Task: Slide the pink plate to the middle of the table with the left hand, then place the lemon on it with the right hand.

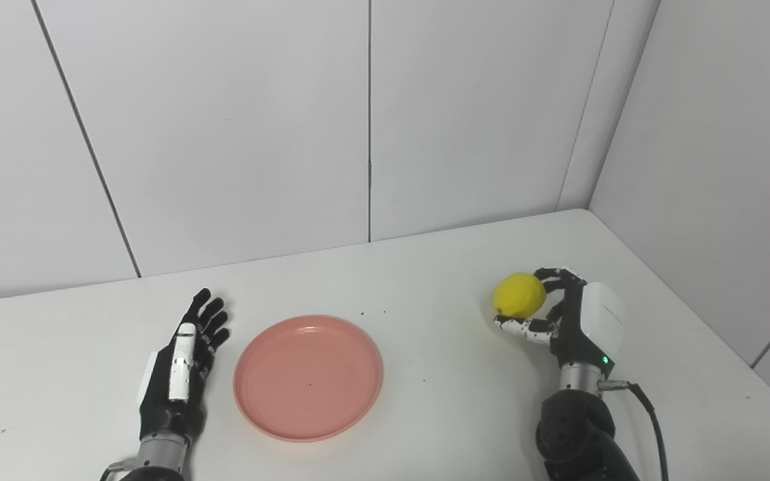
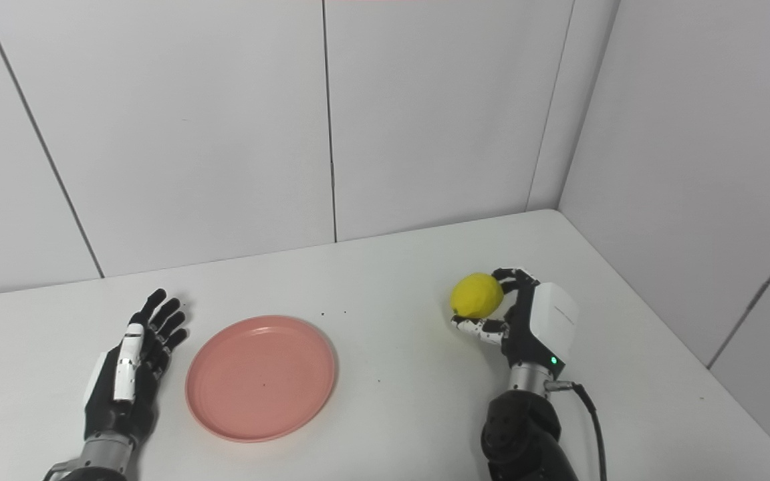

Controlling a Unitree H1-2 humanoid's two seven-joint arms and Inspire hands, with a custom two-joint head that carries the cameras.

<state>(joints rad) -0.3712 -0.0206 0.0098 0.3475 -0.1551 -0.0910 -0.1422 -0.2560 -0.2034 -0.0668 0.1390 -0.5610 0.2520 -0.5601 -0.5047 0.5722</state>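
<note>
The pink plate [image 1: 308,377] lies flat on the white table, a little left of its middle, and holds nothing. Just left of it rests my left hand [image 1: 184,364], open with its fingers stretched out and a small gap to the plate's rim. The yellow lemon [image 1: 519,294] is at the right, held between the fingers and thumb of my right hand [image 1: 569,314], which is shut on it. I cannot tell whether the lemon is lifted or still touches the table.
The white table [image 1: 438,374] ends against grey wall panels at the back and on the right, where they form a corner. A black cable [image 1: 649,411] trails from my right wrist.
</note>
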